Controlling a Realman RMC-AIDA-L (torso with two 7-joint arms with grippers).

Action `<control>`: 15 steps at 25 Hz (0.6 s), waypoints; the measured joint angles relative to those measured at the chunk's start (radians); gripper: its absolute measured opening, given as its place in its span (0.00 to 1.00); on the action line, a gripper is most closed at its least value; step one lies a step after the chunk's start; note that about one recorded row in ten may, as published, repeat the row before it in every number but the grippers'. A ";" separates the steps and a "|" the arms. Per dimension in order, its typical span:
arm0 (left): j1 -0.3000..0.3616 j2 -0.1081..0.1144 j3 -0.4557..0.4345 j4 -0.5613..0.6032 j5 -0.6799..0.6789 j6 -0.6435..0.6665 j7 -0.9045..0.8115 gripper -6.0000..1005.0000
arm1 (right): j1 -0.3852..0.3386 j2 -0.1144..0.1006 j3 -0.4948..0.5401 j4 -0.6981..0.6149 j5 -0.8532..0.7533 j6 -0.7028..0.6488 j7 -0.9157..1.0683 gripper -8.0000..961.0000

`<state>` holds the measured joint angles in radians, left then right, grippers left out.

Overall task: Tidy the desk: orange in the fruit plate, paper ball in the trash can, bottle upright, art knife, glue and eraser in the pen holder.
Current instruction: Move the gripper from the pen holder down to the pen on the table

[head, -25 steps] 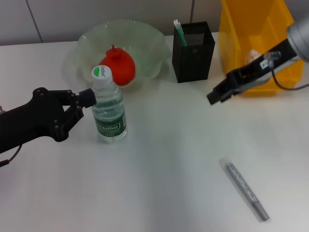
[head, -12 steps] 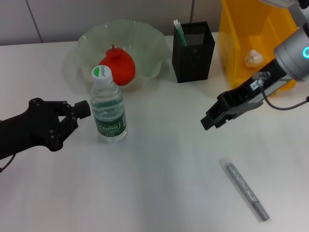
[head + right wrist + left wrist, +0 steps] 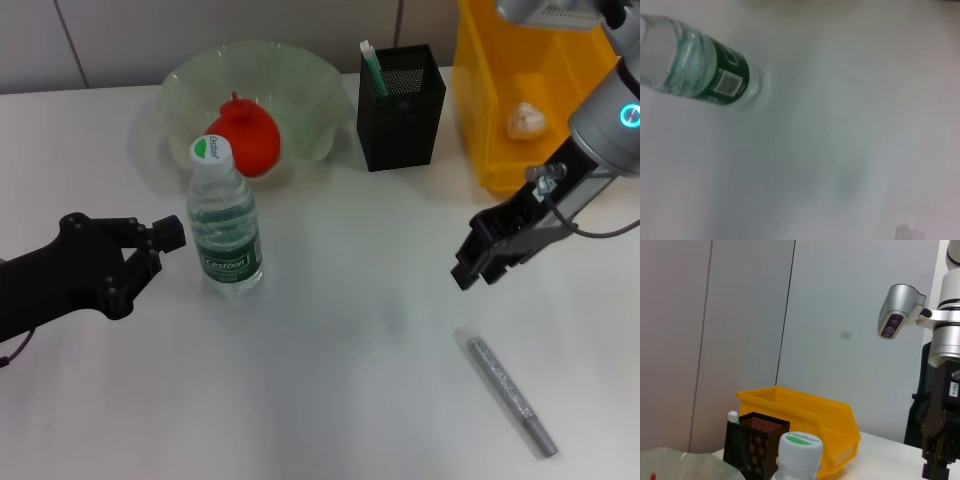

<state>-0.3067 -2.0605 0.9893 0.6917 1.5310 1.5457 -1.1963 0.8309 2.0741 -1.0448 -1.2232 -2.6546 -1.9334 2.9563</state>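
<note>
The bottle (image 3: 225,225) stands upright on the table; it also shows in the left wrist view (image 3: 799,449) and the right wrist view (image 3: 700,70). My left gripper (image 3: 150,262) is nearly shut and empty, a short way left of the bottle. The orange (image 3: 243,140) lies in the fruit plate (image 3: 300,70). The paper ball (image 3: 527,120) lies in the yellow trash can (image 3: 500,150). The grey art knife (image 3: 505,388) lies flat at the front right. My right gripper (image 3: 470,270) hovers above the table, just beyond the knife. The pen holder (image 3: 402,100) holds a green-and-white stick (image 3: 370,65). The eraser is out of view.
The trash can stands at the back right, close to my right arm. The pen holder sits between the fruit plate and the trash can. A grey wall runs behind the table. Bare white tabletop lies between the bottle and the knife.
My left gripper has drawn back to the left, away from the bottle, which stays upright. My right gripper has come down from beside the trash can toward the art knife.
</note>
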 joint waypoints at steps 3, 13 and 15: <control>-0.005 0.000 0.000 -0.009 0.000 0.000 0.004 0.03 | 0.020 0.003 -0.003 0.043 -0.012 -0.005 0.001 0.32; -0.012 -0.001 -0.059 -0.026 -0.010 -0.008 0.026 0.03 | 0.068 0.013 -0.031 0.125 -0.096 0.027 0.003 0.32; -0.013 -0.001 -0.064 -0.028 -0.010 -0.011 0.029 0.03 | 0.079 0.014 -0.047 0.145 -0.123 0.028 0.004 0.32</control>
<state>-0.3199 -2.0617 0.9256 0.6635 1.5209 1.5349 -1.1673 0.9102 2.0879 -1.0914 -1.0778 -2.7777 -1.9054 2.9603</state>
